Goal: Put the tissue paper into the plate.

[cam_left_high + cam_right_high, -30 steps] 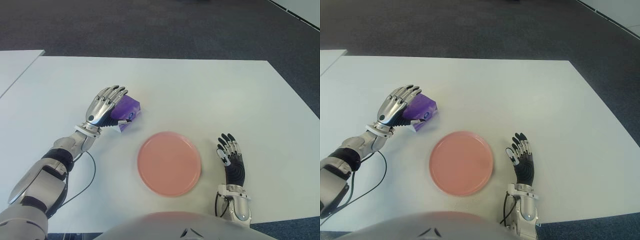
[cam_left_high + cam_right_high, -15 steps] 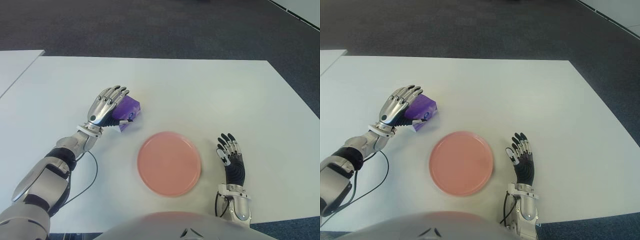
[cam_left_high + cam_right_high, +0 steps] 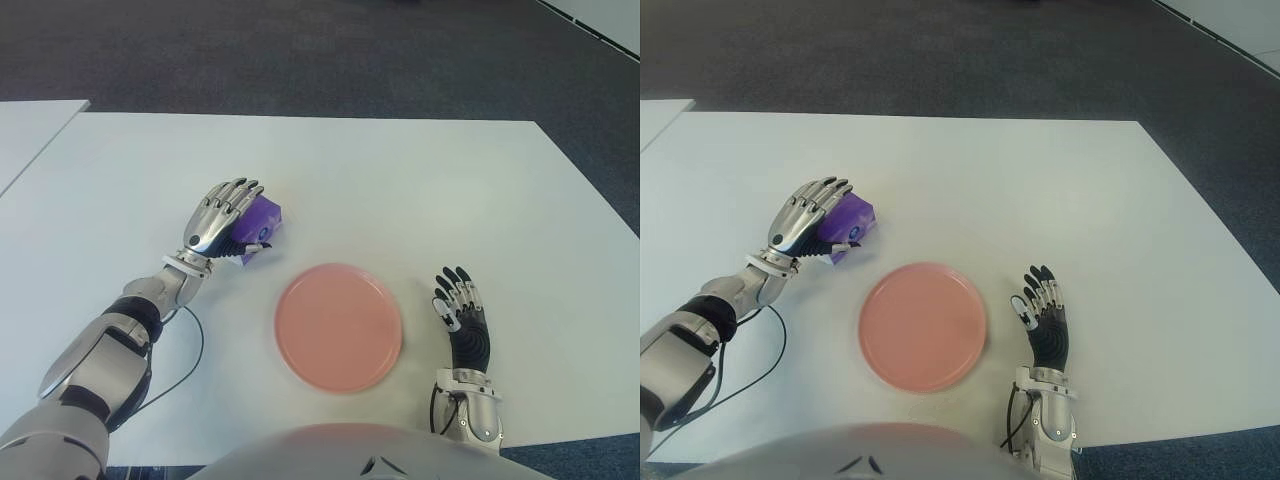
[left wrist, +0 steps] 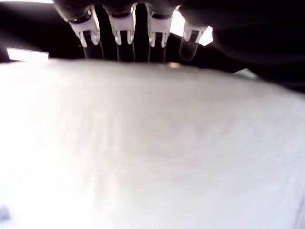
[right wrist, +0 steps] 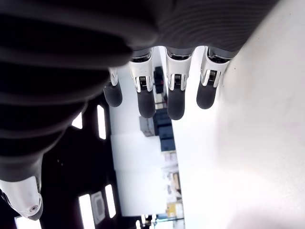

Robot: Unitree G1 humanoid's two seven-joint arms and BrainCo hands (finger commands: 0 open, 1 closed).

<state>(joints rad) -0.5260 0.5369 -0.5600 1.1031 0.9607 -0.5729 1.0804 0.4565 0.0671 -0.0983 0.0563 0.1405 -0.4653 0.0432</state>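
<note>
The left hand (image 3: 222,217) lies over the small purple tissue-paper packet (image 3: 262,222) on the white table (image 3: 400,180), far and left of the round pink plate (image 3: 339,326); its fingers drape over the packet's top and appear to clasp it, though the wrist view does not confirm the grip. The packet is apart from the plate. The right hand (image 3: 462,320) shows just right of the plate, fingers extended and holding nothing.

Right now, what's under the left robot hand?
The purple tissue pack lies under the left robot hand, fingers draped over it. Its far end shows; the rest is covered, so the grip is unclear.
</note>
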